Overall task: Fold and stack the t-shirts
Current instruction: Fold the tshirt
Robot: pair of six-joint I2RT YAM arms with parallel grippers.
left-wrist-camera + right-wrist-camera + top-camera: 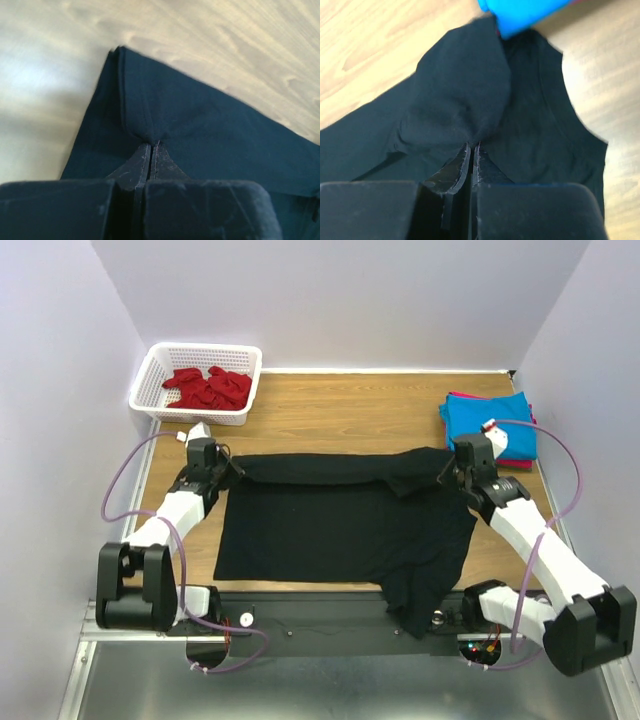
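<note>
The black t-shirt [340, 525] lies spread on the wooden table, its far edge folded over toward me and its right lower part hanging over the near edge. My left gripper [232, 468] is shut on the folded far-left edge of the black t-shirt [200, 125]; my gripper [151, 145] pinches the cloth. My right gripper [447, 472] is shut on the far-right part of the black t-shirt [460, 100]; my gripper [473, 146] pinches a bunched fold. A folded turquoise-blue t-shirt [488, 422] lies on a red one at the back right. Red t-shirts [210, 387] lie in the basket.
A white lattice basket [165, 360] stands at the back left. The turquoise-blue stack shows at the top of the right wrist view [525, 12], just past the black cloth. Walls close in the left, back and right sides.
</note>
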